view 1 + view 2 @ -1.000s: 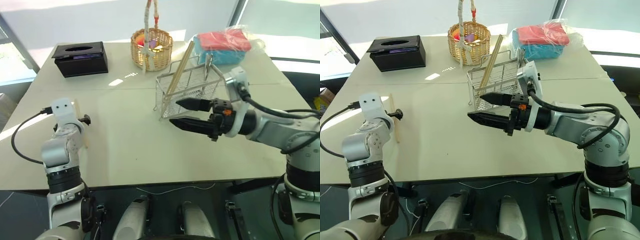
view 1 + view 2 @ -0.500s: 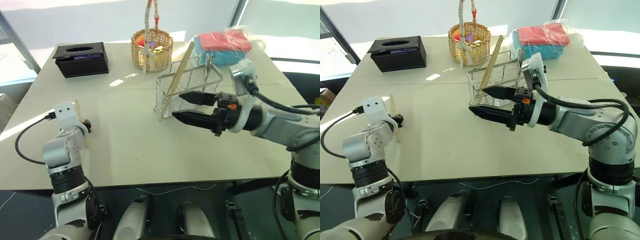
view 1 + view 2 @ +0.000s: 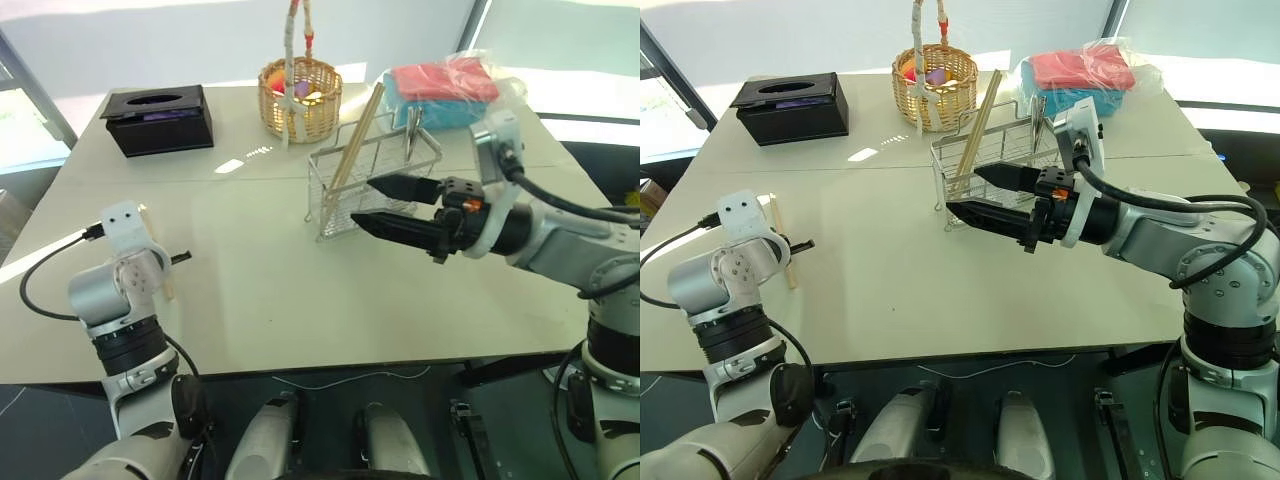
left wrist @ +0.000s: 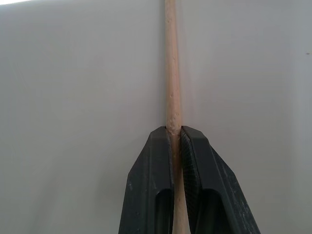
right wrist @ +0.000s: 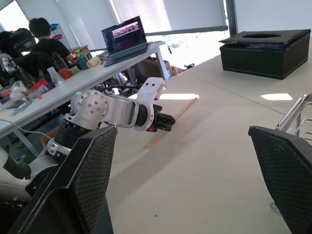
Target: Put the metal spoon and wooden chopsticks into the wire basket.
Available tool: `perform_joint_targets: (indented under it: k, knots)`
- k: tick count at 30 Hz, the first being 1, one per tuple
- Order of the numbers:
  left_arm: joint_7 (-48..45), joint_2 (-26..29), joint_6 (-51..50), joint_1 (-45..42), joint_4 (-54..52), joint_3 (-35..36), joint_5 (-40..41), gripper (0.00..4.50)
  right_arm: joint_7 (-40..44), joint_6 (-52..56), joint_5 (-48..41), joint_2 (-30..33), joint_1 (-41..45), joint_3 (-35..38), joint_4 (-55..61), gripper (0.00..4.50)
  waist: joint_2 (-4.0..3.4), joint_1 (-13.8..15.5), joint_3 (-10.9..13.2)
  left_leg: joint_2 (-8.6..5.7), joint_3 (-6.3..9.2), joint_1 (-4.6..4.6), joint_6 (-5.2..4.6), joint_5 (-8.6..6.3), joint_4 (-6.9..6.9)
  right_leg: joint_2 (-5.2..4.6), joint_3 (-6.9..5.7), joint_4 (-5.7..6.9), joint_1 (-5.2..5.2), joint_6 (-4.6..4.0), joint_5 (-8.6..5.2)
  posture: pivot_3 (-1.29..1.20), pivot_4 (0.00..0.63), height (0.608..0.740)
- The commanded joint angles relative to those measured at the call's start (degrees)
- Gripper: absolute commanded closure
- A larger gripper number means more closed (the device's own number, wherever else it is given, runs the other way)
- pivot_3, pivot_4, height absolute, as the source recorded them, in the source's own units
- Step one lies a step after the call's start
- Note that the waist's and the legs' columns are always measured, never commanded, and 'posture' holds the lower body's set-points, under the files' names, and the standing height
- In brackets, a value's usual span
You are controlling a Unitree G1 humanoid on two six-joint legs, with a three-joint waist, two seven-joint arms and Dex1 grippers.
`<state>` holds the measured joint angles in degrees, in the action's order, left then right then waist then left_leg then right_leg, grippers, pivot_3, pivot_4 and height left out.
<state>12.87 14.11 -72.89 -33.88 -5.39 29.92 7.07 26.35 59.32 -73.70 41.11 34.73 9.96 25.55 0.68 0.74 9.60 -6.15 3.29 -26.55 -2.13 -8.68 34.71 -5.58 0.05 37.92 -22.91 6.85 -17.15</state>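
My left gripper (image 4: 175, 130) is shut on one wooden chopstick (image 4: 171, 73), which runs out between its fingers low along the tabletop at the near left. The same gripper (image 3: 181, 258) shows beside that stick (image 3: 788, 275). The wire basket (image 3: 348, 192) stands at the middle right of the table. Two more wooden chopsticks lean in it, and the metal spoon (image 3: 415, 124) stands in its far corner. My right gripper (image 3: 365, 200) hovers open just in front of the basket, pointing left, with nothing between its fingers.
A black tissue box (image 3: 160, 118) sits at the back left. A round wicker basket (image 3: 300, 95) with a tall handle stands behind the wire basket. A plastic bag of pink and blue cloths (image 3: 445, 85) lies at the back right. A person (image 5: 41, 34) sits at a far desk.
My left gripper's fingers have closed on the chopstick at the near left. The right gripper has stayed open in front of the basket.
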Motion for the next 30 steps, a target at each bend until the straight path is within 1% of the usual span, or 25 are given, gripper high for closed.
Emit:
perform_joint_targets:
  k: [1, 5, 7, 9, 11, 13, 15, 17, 19, 21, 25, 30]
  knots:
    - [-5.04, 4.79, 15.63, -3.92, 0.61, -3.74, -0.53, 4.42, 0.11, -1.88, 0.78, 0.14, 0.8, 1.54, 0.01, 0.0, 0.04, 0.06, 0.02, 0.01, 0.01, -0.04, 0.0, 0.0, 0.0, 0.0, 0.0, 0.0, -0.05, 0.0, 0.0, 0.0, 0.15, 0.74]
    - [-16.44, 6.39, 33.69, -12.34, 6.46, -5.83, 4.26, 4.42, -0.05, -3.02, 2.36, -0.05, 0.99, 1.82, -1.16, 0.0, 0.17, 1.83, 0.09, 0.0, 0.02, -0.23, 0.01, 0.0, 0.13, -0.01, -0.04, -0.08, -0.13, -0.01, 0.01, 0.0, 0.15, 0.74]
    - [-22.67, 6.24, 43.04, -15.27, 10.41, -7.93, 5.61, 4.42, 0.11, -3.57, 3.48, 0.18, 0.66, 1.96, -1.29, 0.0, 0.14, 1.94, 0.08, -0.06, 0.02, -0.31, -0.02, -0.01, 0.19, -0.07, -0.05, -0.26, -0.08, -0.01, 0.02, 0.0, 0.15, 0.74]
    - [-28.85, 4.61, 53.07, -18.08, 14.61, -9.4, 7.55, 4.42, 0.08, -3.95, 3.98, 0.48, 0.19, 2.46, -0.96, 0.0, 0.12, 1.76, 0.07, -0.06, -0.01, -0.28, -0.13, -0.08, 0.16, -0.05, -0.06, -0.67, 0.11, 0.04, 0.13, 0.0, 0.15, 0.74]
    - [-34.29, 2.15, 61.69, -20.57, 19.29, -10.11, 9.96, 4.42, -0.21, -4.2, 4.14, 0.71, -0.27, 3.01, -0.35, 0.0, 0.13, 1.62, 0.07, -0.08, -0.05, -0.27, -0.22, -0.13, 0.16, -0.07, -0.04, -0.75, 0.15, 0.09, 0.18, 0.0, 0.15, 0.74]
    - [-39.3, -0.3, 66.13, -22.78, 23.97, -10.89, 12.52, 4.42, -0.6, -4.38, 4.26, 1.04, -0.98, 3.7, 0.45, 0.0, 0.14, 1.6, 0.08, -0.06, -0.05, -0.32, -0.24, -0.13, 0.16, -0.06, -0.05, -0.77, 0.11, 0.15, 0.22, 0.0, 0.15, 0.74]
    - [-45.11, -2.75, 68.42, -24.29, 27.69, -11.97, 15.31, 4.42, -1.07, -4.85, 5.47, 1.73, -1.93, 4.47, 1.44, 0.0, 0.14, 1.52, 0.08, -0.02, -0.04, -0.43, -0.24, -0.12, 0.17, -0.03, -0.06, -0.72, 0.02, 0.16, 0.22, 0.0, 0.15, 0.74]
    - [-49.25, -4.73, 69.73, -25.39, 30.51, -12.51, 17.65, 4.42, -1.65, -5.59, 7.21, 2.5, -2.78, 5.29, 2.26, 0.0, 0.14, 1.38, 0.08, 0.0, -0.04, -0.66, -0.29, -0.06, 0.28, -0.01, -0.06, -0.61, -0.02, 0.17, 0.23, 0.0, 0.15, 0.74]
    - [-52.15, -6.39, 70.15, -26.34, 32.64, -12.8, 19.72, 4.42, -2.0, -6.35, 9.28, 3.76, -3.78, 6.11, 3.17, 0.0, 0.13, 1.36, 0.08, -0.01, -0.04, -0.7, -0.34, -0.03, 0.31, -0.01, -0.06, -0.57, -0.05, 0.17, 0.23, 0.0, 0.15, 0.74]
    - [-54.03, -7.95, 70.07, -27.22, 33.95, -12.83, 21.66, 4.42, -1.75, -6.82, 11.15, 5.59, -5.17, 6.86, 4.33, 0.0, 0.13, 1.43, 0.08, 0.0, -0.04, -0.71, -0.35, -0.02, 0.34, 0.0, -0.06, -0.56, -0.06, 0.17, 0.23, 0.0, 0.15, 0.74]
    - [-56.55, -10.53, 69.84, -28.41, 35.96, -13.44, 23.76, 4.42, -1.38, -6.4, 10.74, 8.18, -8.62, 9.78, 6.68, 0.0, 0.14, 1.47, 0.08, 0.0, -0.03, -0.71, -0.38, -0.02, 0.41, 0.0, -0.07, -0.56, -0.01, 0.18, 0.23, 0.0, 0.15, 0.74]
    - [-58.45, -13.81, 69.51, -28.49, 36.0, -14.37, 25.64, 4.42, -2.42, -6.11, 10.03, 8.88, -11.42, 11.87, 8.33, 0.0, 0.14, 1.49, 0.09, 0.0, -0.02, -0.71, -0.39, -0.01, 0.46, 0.0, -0.08, -0.56, 0.03, 0.19, 0.24, 0.0, 0.15, 0.74]
